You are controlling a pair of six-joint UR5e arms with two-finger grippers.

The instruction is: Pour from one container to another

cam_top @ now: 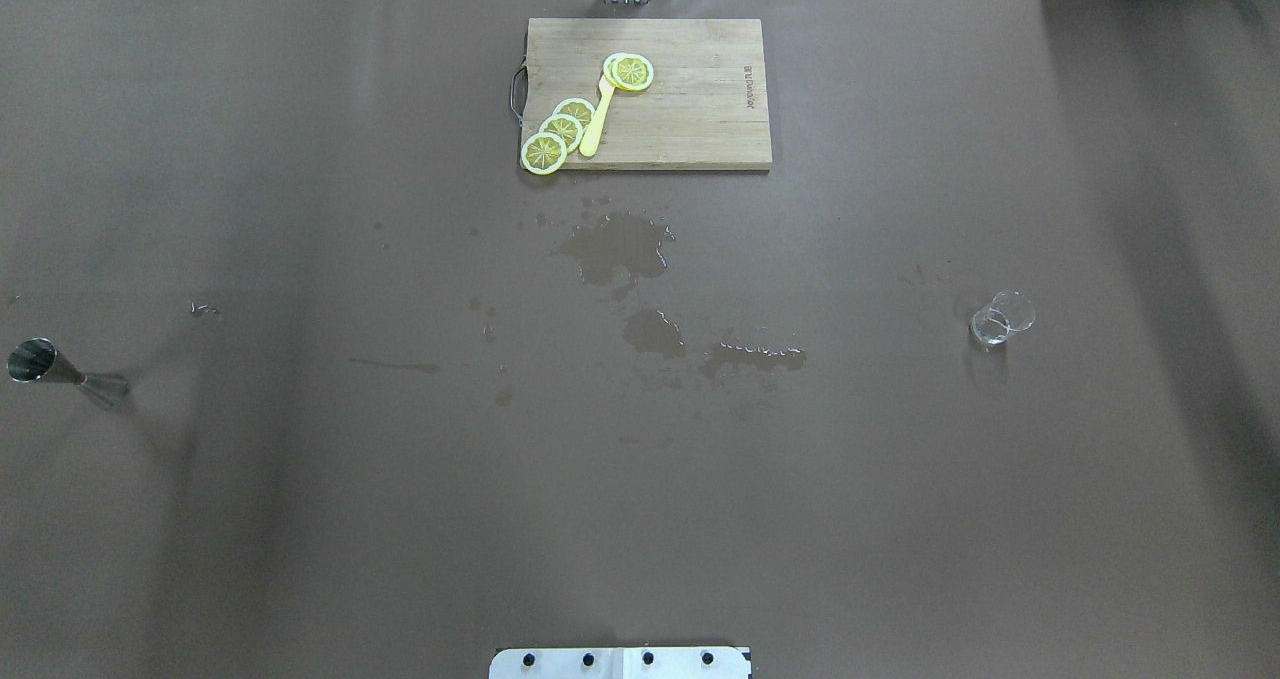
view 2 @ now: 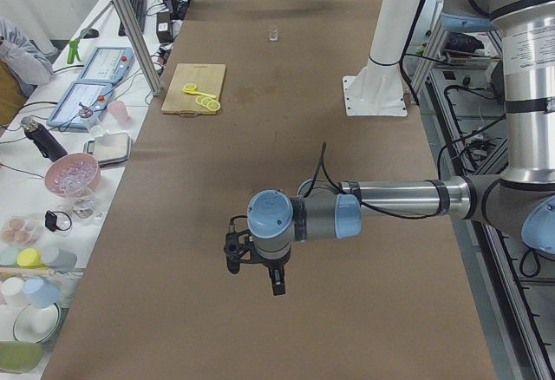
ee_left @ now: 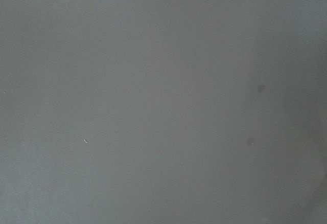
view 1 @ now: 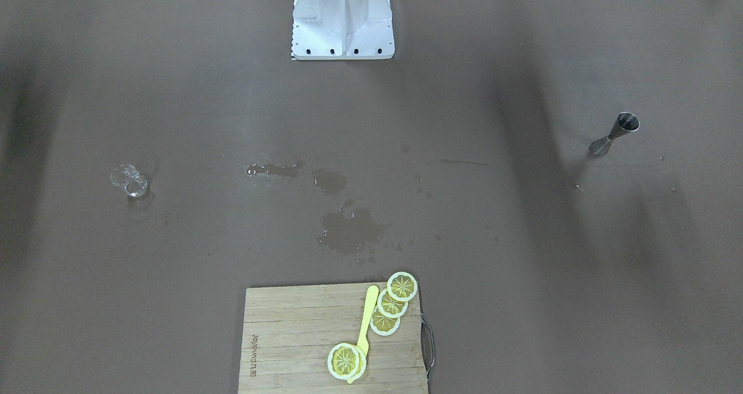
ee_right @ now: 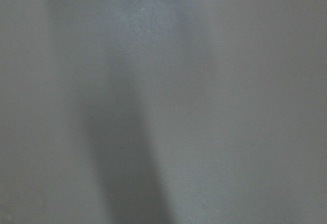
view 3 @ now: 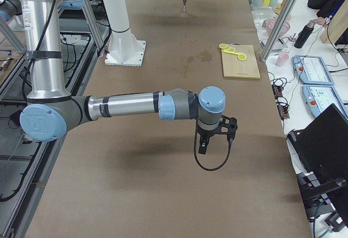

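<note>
pouring has not begun, by the look of it. the glass tumbler [cam_top: 1000, 319] stands upright on the bench [cam_top: 400, 519], out on the robot's right side. the steel jigger [cam_top: 62, 366] stands upright far over on the robot's left, well apart from the tumbler, with the whole middle of the bench between them. nothing holds or touches either one. wet patches [cam_top: 615, 249] darken the middle of the bench, near a cutting board [cam_top: 690, 119] that carries lemon slices. whether the tumbler holds any liquid is too small to tell. picking up the tumbler, carrying it to the jigger and tipping it all seem left to do.

the right gripper [view 3: 213, 136] hangs above bare bench towards the robot's right end, well apart from the tumbler. the left gripper [view 2: 260, 265] hangs likewise towards the left end, clear of the jigger. both show only in the side views, so i cannot tell whether either pair of fingers is apart or together. each wrist camera sees only bare bench.
</note>
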